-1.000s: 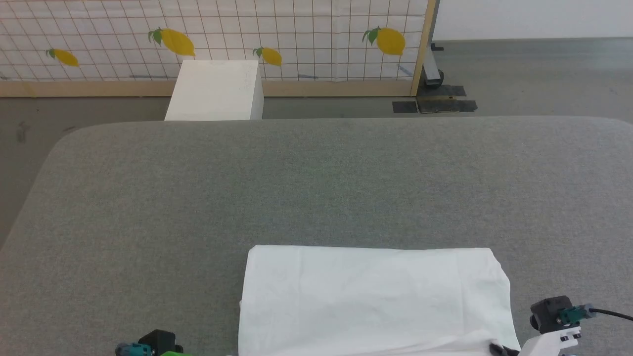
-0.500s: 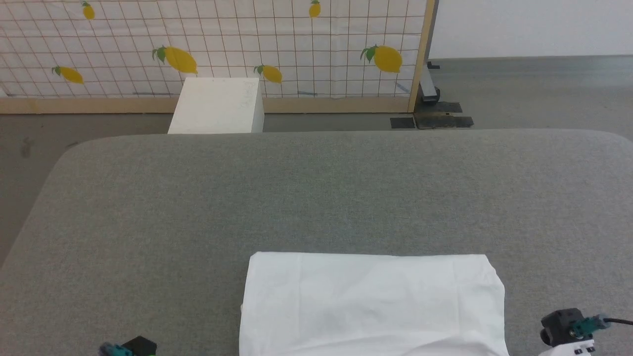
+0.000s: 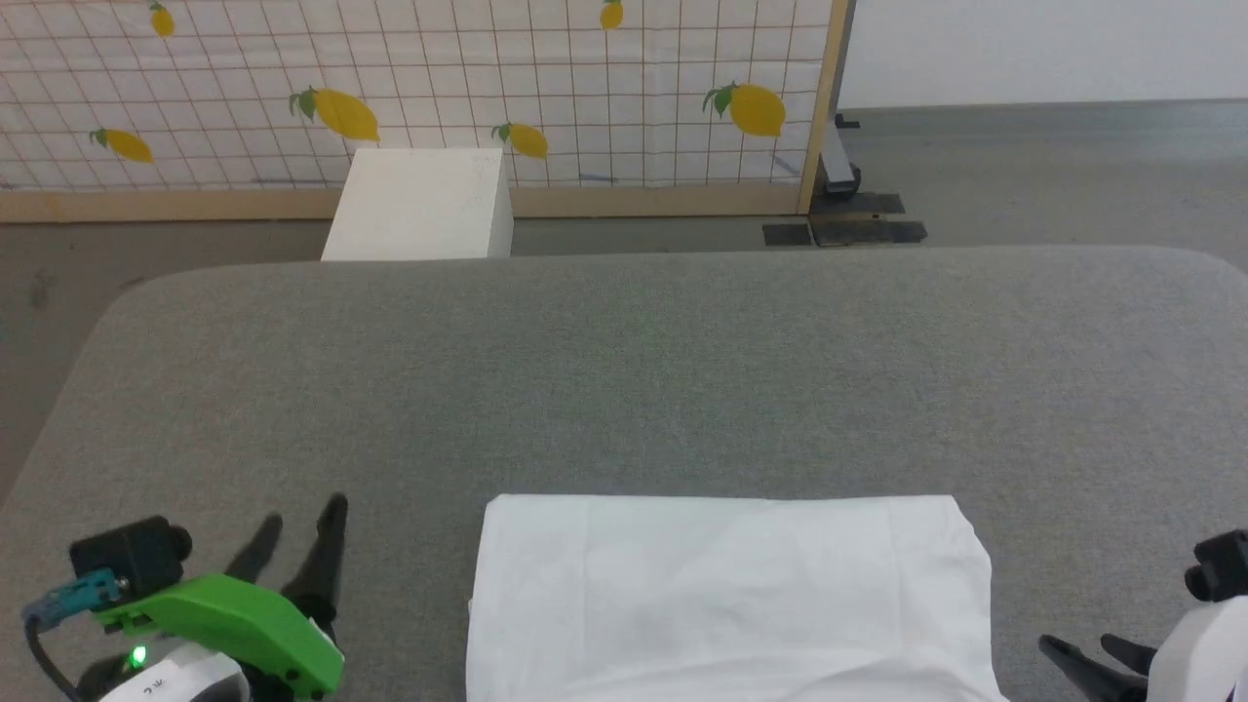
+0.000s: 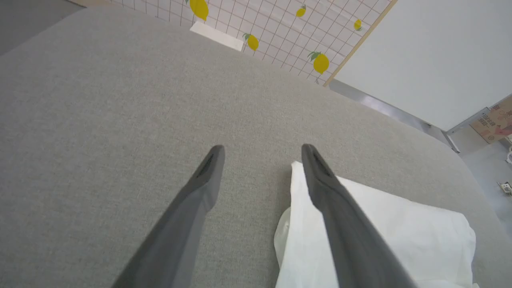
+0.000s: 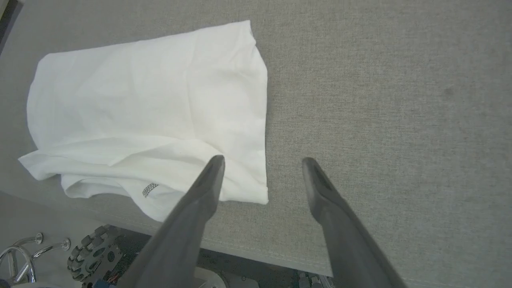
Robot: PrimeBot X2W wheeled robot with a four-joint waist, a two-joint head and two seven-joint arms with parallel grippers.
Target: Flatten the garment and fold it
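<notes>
Your left gripper (image 3: 304, 514) and right gripper (image 3: 1077, 643) have just let go and now stand wide and empty. The white shirt (image 3: 721, 595) lies folded at the counter's (image 3: 624, 370) near edge between them, but the folding isn't finished yet.

Nothing fully legible. White sticker (image 3: 166, 685) below the green cover (image 3: 224, 619), btm-left of head view: one char like "2" + smaller marks, rest cut off. Cardboard box (image 4: 494, 120), far right in left wrist view: red print, too small/blurry to read. Garment (image 5: 140, 92): small grey patterned patch (image 5: 150, 190), no letters made out.
</notes>
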